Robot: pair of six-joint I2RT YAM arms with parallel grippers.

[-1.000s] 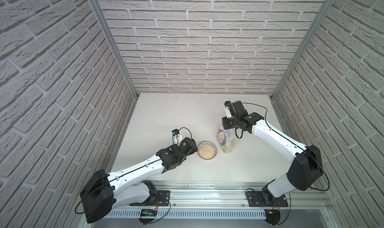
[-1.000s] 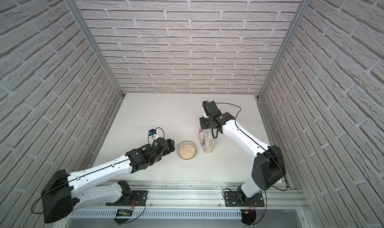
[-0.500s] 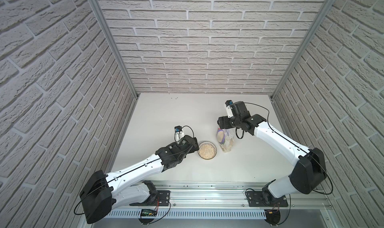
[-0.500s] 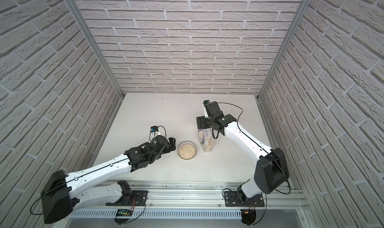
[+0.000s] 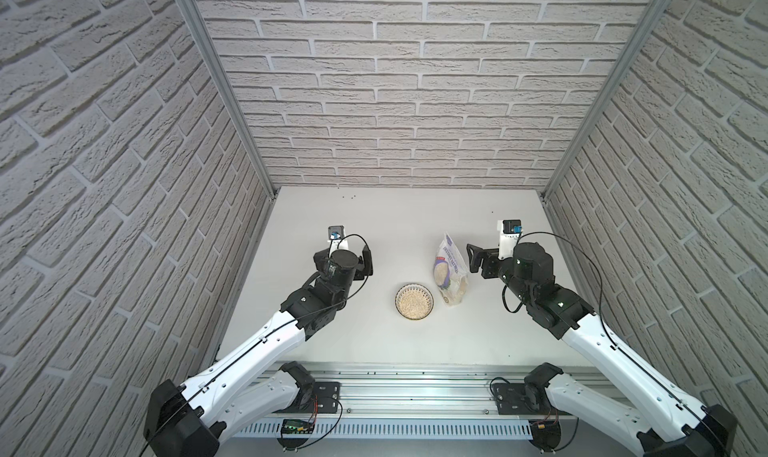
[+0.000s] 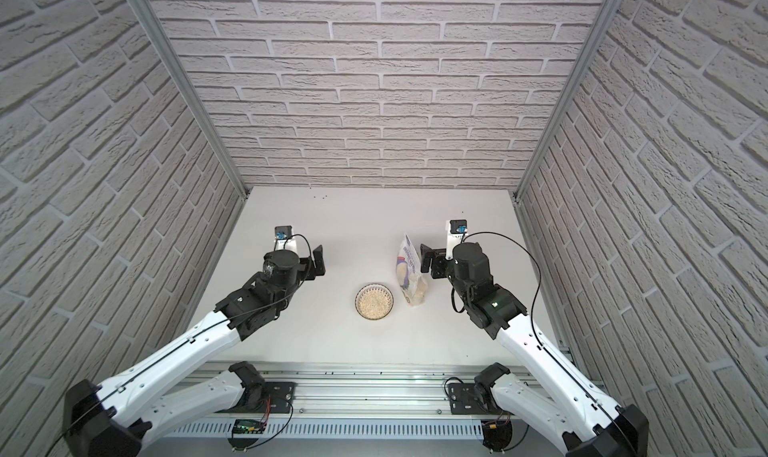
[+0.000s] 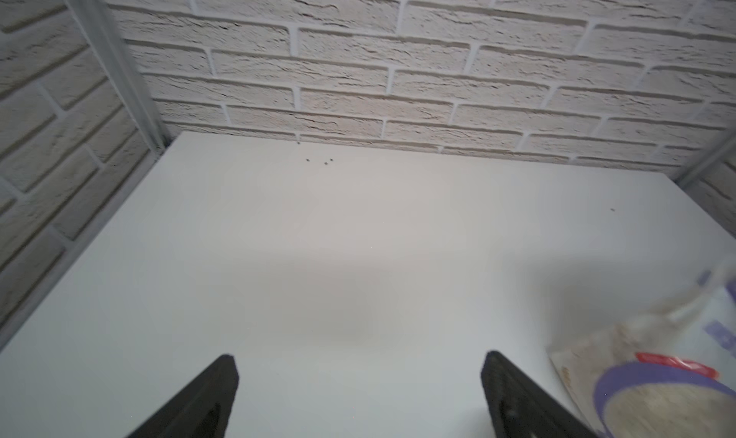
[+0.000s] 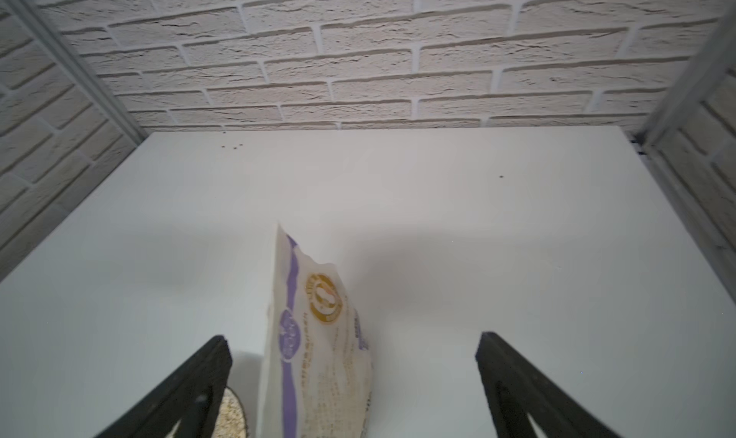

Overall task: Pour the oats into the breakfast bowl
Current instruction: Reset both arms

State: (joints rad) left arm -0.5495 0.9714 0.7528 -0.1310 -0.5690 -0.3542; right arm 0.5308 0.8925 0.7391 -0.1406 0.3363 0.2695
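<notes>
Both arms have pulled back from the middle of the worktop (image 5: 332, 226). A second ago the right gripper (image 8: 354, 338) was clamped on the top of the oats bag (image 5: 451, 274); it has since let go and drawn off to the right. The left gripper (image 7: 359, 358), which was close against the left side of the breakfast bowl (image 5: 397, 299), has lifted away to the left and a little farther back.

Released and unsupported, the oats bag stands upright on the worktop, just right of the breakfast bowl and slightly farther from the robot's base. Its torn top points up, and pale flakes show through its lower part. In both top views the bowl is filled with flakes (image 6: 374, 303) nearly to its dark rim.

Seen from the right wrist, the right gripper's jaws are spread wide. The bag's upper part rises between the two black fingers (image 8: 207, 372) and touches neither. The left gripper is also released, grasping nothing. From its wrist, only bare worktop lies between its fingers, and the bag appears blurred at the edge. It hangs well apart from the bowl.

A few dark specks (image 5: 349, 196) lie on the worktop near the far brick wall (image 5: 395, 101).
</notes>
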